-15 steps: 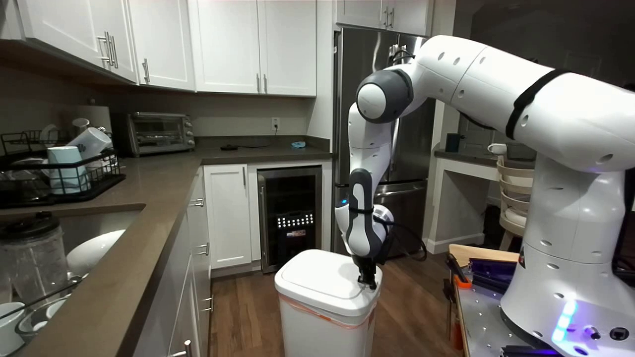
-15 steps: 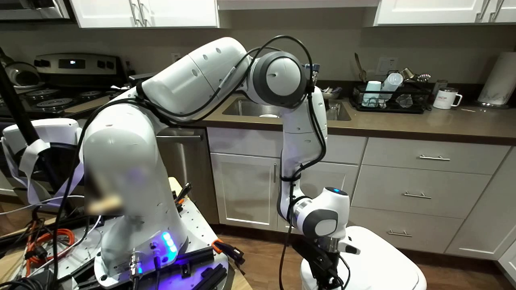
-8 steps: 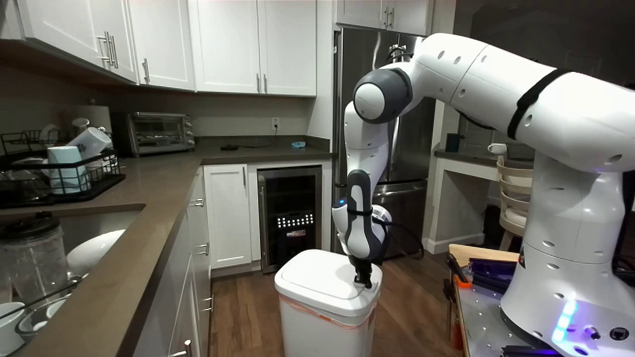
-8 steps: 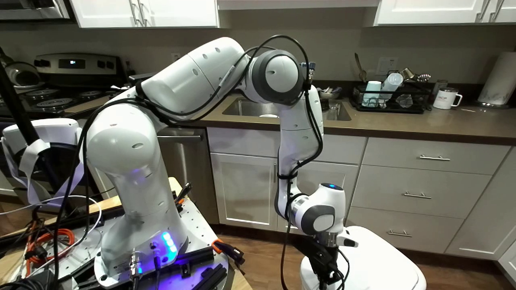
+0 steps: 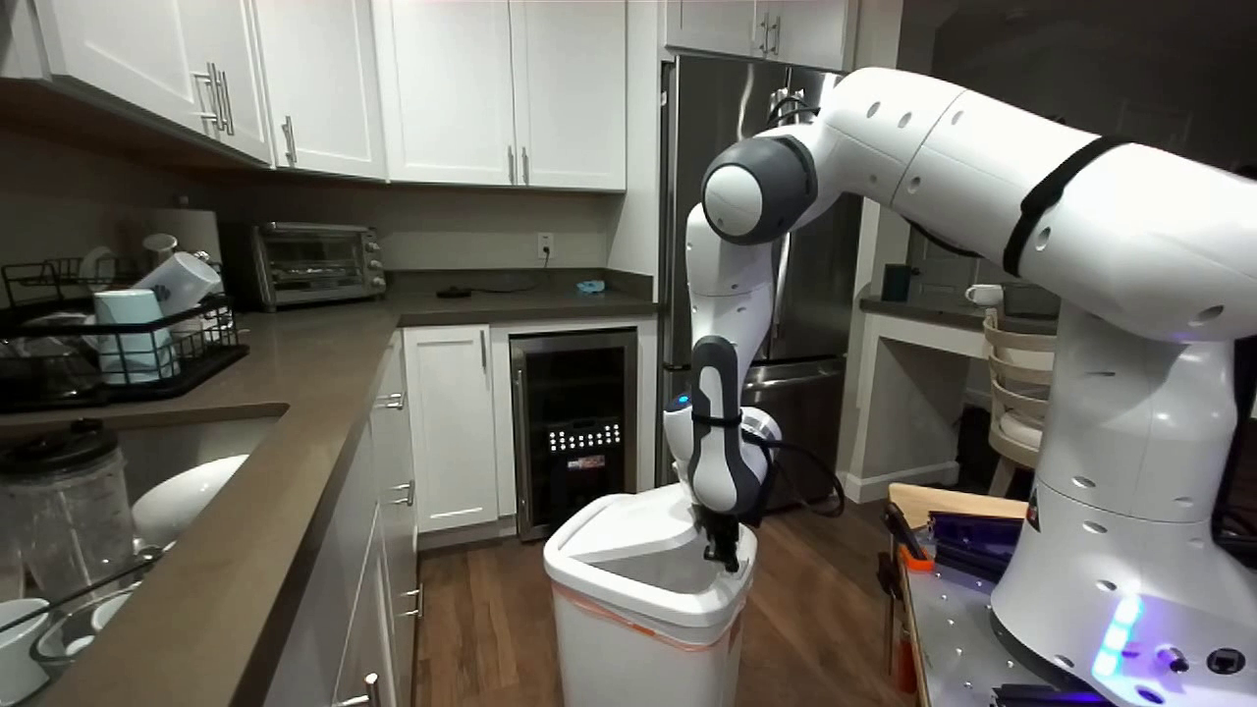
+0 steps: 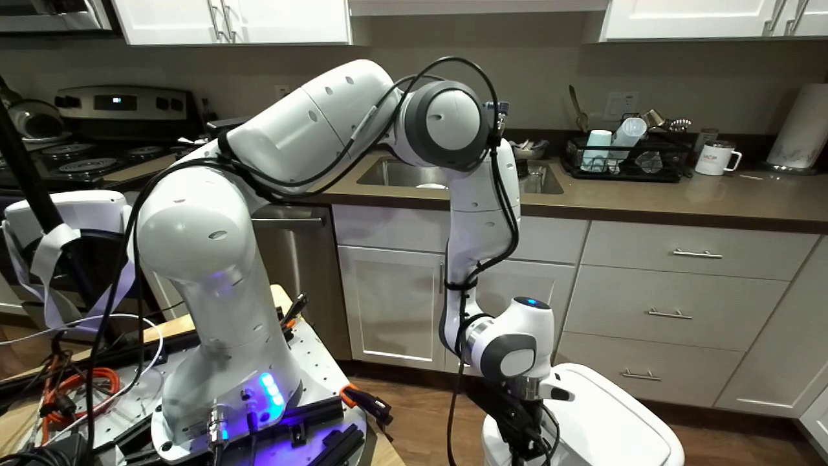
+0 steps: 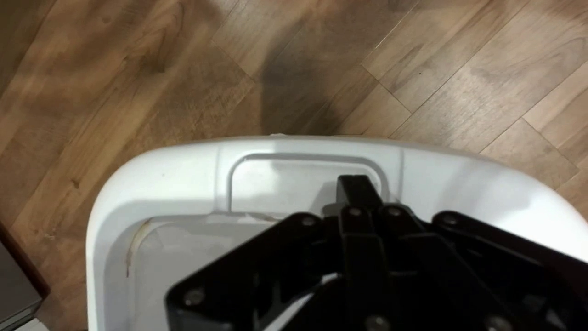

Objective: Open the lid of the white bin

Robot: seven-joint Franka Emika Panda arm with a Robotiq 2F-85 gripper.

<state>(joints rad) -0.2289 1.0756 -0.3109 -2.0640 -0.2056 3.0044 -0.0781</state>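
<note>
The white bin (image 5: 643,653) stands on the floor, and its rim also shows in an exterior view (image 6: 671,443). Its lid (image 5: 633,522) is tilted up from the rim, with the grey interior visible beneath it. In the wrist view the rim (image 7: 183,172) carries a rounded inset panel (image 7: 275,184). My gripper (image 5: 725,564) points down at the rim on the side nearest the robot base. In the wrist view its fingers (image 7: 360,191) are together, with nothing between them. The tips are over the right end of the inset panel; exact contact is hard to see.
The counter (image 5: 324,393) and drawers (image 6: 666,317) run beside the bin. A wine cooler (image 5: 574,432) and fridge (image 5: 805,412) stand behind it. The robot's metal table (image 5: 967,628) holds tools at its edge. A cable (image 6: 456,388) hangs along the arm.
The lid was flat and closed in the earlier frames and is now tilted up, exposing the interior. My gripper has shifted only slightly and stays at the same rim side.
</note>
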